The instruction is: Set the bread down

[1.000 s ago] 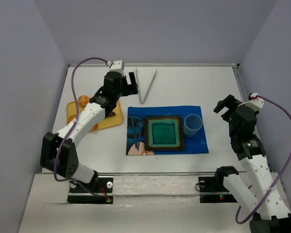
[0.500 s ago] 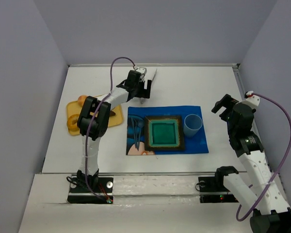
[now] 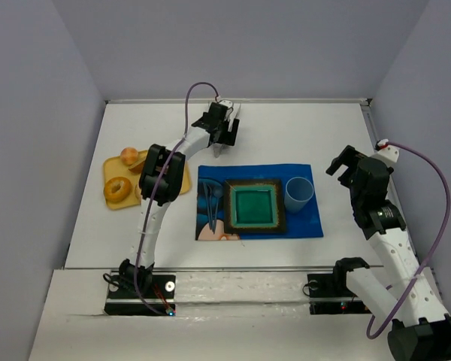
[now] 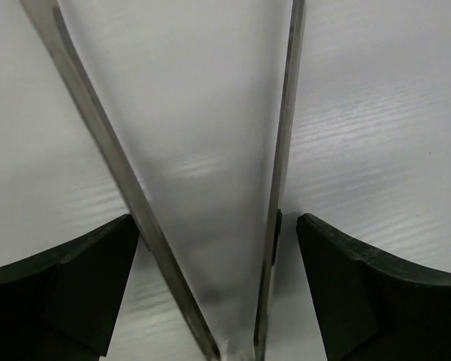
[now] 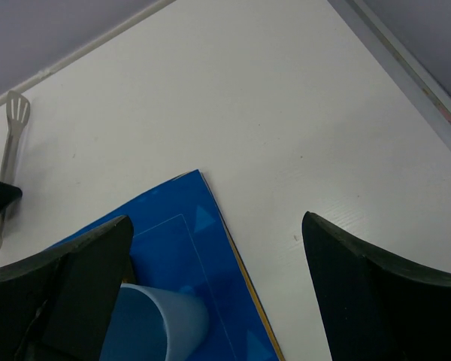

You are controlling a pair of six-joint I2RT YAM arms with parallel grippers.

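Note:
The bread lies on a yellow tray (image 3: 111, 171) at the left: a ring-shaped bagel (image 3: 119, 188) and a smaller orange-tan roll (image 3: 128, 156). My left gripper (image 3: 225, 132) is far from them, at the table's far centre, low over a pair of metal tongs (image 3: 219, 152). In the left wrist view it (image 4: 218, 293) is open, and the tongs' two arms (image 4: 282, 150) run between its fingers (image 4: 68, 278). My right gripper (image 3: 346, 165) is open and empty, raised at the right; it also shows in the right wrist view (image 5: 214, 301).
A blue placemat (image 3: 301, 222) lies in the middle with a green square plate (image 3: 254, 207), dark utensils (image 3: 213, 201) and a light-blue cup (image 3: 298, 192). The right wrist view shows the cup (image 5: 154, 323), the mat's corner (image 5: 199, 241) and the tongs' slotted end (image 5: 15, 113).
My left arm has come down to the tongs at the far centre, which uncovers the bagel and roll. The right arm has barely shifted.

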